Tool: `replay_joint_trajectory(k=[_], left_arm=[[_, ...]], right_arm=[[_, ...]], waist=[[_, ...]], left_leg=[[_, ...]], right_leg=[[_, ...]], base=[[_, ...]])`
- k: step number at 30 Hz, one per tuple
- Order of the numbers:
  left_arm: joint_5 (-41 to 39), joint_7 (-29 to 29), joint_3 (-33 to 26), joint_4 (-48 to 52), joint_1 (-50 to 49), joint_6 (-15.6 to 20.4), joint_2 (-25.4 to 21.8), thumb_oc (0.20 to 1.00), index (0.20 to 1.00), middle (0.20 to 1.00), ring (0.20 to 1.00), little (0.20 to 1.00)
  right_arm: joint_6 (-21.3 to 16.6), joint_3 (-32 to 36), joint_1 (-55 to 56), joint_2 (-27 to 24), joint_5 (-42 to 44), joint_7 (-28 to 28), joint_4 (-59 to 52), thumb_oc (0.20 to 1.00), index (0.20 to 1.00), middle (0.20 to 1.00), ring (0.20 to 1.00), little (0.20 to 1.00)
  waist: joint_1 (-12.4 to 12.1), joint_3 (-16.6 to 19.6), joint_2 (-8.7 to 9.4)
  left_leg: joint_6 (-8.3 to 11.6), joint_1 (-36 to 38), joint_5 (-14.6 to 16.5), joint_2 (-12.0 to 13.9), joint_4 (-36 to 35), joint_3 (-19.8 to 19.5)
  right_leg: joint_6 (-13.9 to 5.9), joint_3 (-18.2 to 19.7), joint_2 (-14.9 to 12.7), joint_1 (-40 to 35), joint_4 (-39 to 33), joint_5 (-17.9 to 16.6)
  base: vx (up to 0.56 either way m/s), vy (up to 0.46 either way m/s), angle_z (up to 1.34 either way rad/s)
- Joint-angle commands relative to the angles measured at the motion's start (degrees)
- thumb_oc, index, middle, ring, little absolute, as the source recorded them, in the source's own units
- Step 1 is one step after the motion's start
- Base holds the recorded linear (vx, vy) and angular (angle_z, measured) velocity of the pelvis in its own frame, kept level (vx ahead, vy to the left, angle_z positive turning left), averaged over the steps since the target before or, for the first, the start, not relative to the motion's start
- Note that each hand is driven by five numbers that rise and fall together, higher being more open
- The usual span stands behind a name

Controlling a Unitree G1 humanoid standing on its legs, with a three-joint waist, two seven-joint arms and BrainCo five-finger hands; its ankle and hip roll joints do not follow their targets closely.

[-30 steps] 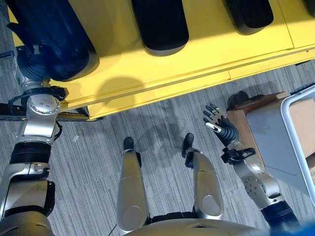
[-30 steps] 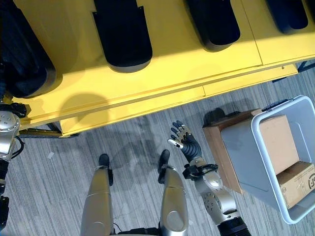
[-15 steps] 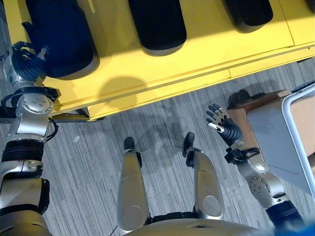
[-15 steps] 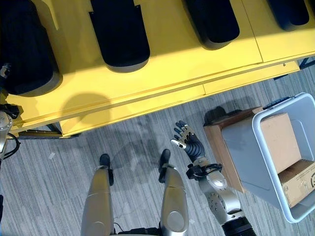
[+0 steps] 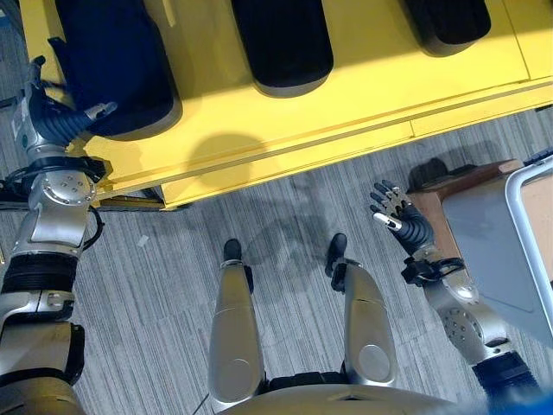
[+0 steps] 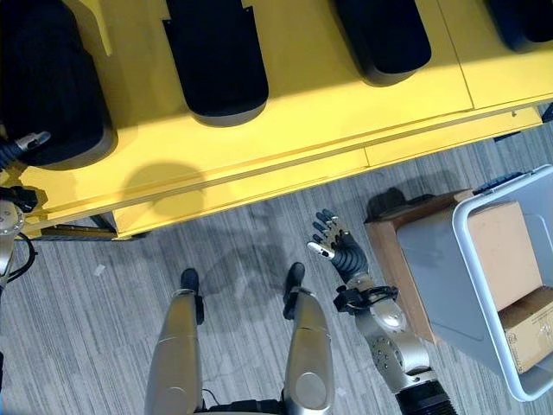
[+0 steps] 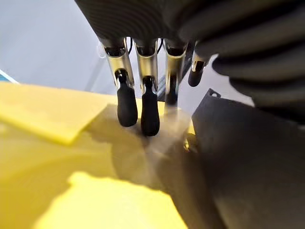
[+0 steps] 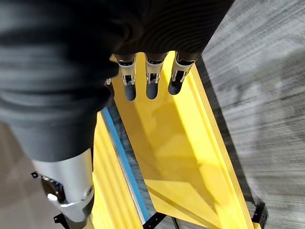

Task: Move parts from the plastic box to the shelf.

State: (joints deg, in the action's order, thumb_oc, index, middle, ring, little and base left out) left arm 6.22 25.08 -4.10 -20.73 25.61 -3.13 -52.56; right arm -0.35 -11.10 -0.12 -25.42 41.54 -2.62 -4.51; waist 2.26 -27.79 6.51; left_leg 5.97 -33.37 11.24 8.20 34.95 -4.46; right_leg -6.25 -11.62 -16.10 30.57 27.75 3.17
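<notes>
A yellow shelf [image 5: 346, 104] carries several black parts, among them a large dark one [image 5: 112, 60] at its left end and another [image 5: 281, 43] in the middle. My left hand [image 5: 54, 121] is at the shelf's left edge beside the large part, open and holding nothing. In the left wrist view its fingers [image 7: 143, 109] hang straight over the yellow surface next to that part [image 7: 248, 157]. My right hand [image 6: 341, 246] is open above the floor, just left of the plastic box [image 6: 432, 259], which holds two cardboard boxes [image 6: 505, 251].
The plastic box leans on a brown wooden stand [image 6: 389, 251] at the right. Grey striped carpet [image 5: 285, 207] runs between the shelf's front edge and the stand. More black parts [image 6: 380, 35] lie further along the shelf.
My left hand has come away from the large dark part, and its fingers now show spread beside it. The right hand has barely moved. The view has shifted slightly.
</notes>
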Motion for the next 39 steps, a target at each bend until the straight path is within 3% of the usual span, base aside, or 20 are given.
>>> replay_joint_trajectory(k=[1,13,24,30,33,39], left_arm=[[2.53,1.17,-4.97,3.80,-2.85,3.26,-3.05,1.000,1.000,1.000,1.000,1.000],[8.79,4.38,-13.72,15.26,-7.97,5.92,-6.73,1.000,1.000,1.000,1.000,1.000],[12.50,2.46,-15.20,25.15,-12.06,8.46,-5.38,1.000,1.000,1.000,1.000,1.000],[11.03,-0.70,-10.60,33.62,-15.18,11.69,4.85,1.000,1.000,1.000,1.000,1.000],[11.24,-2.05,-7.65,37.54,-18.33,12.57,10.10,1.000,1.000,1.000,1.000,1.000],[8.11,-3.50,-5.16,39.89,-21.92,13.71,15.22,1.000,1.000,1.000,1.000,1.000]], right_arm=[[-1.60,3.62,2.02,-0.79,1.65,-1.21,-1.23,1.000,1.000,1.000,1.000,1.000],[-1.40,5.35,2.02,-1.27,1.08,-1.87,-1.04,1.000,1.000,1.000,1.000,1.000],[-1.72,6.11,3.45,-1.18,0.64,-2.28,-1.53,1.000,1.000,1.000,1.000,1.000],[-3.34,6.66,3.79,-0.29,-1.41,-1.71,-3.21,1.000,1.000,1.000,1.000,1.000],[-4.28,6.58,3.59,0.47,-0.99,-1.29,-4.31,1.000,1.000,1.000,1.000,1.000],[-4.90,6.25,4.10,1.08,-1.57,-0.89,-5.40,1.000,1.000,1.000,1.000,1.000]], waist=[[-0.90,4.19,-0.84],[-1.27,5.70,-3.08],[-1.12,6.26,-3.79],[-0.92,6.26,-3.29],[-0.92,6.15,-2.97],[-0.84,6.32,-2.78]], left_leg=[[-1.89,0.68,0.14,-0.91,-1.45,1.05],[-1.55,4.32,0.52,-0.92,-2.64,1.71],[-1.40,5.95,0.50,-0.88,-3.23,1.84],[-1.33,7.63,0.39,-0.70,-4.10,1.86],[-1.61,8.64,-1.35,-0.66,-5.41,2.37],[-1.65,10.09,-1.64,-0.55,-6.46,2.63]], right_leg=[[-1.26,-0.47,-1.96,-5.61,2.29,7.08],[-1.84,0.03,-2.25,-8.51,0.87,6.86],[-1.81,0.25,-2.32,-10.18,0.59,7.36],[-1.80,0.07,-2.37,-11.68,0.18,7.47],[-1.37,-0.30,-2.54,-12.38,-0.86,6.08],[-1.44,-0.13,-2.49,-13.57,-1.91,5.74]], base=[[0.02,0.003,0.04],[0.00,0.002,0.00],[0.00,0.000,0.00],[0.00,0.000,0.00],[-0.06,-0.003,0.01],[0.01,-0.005,-0.02]])
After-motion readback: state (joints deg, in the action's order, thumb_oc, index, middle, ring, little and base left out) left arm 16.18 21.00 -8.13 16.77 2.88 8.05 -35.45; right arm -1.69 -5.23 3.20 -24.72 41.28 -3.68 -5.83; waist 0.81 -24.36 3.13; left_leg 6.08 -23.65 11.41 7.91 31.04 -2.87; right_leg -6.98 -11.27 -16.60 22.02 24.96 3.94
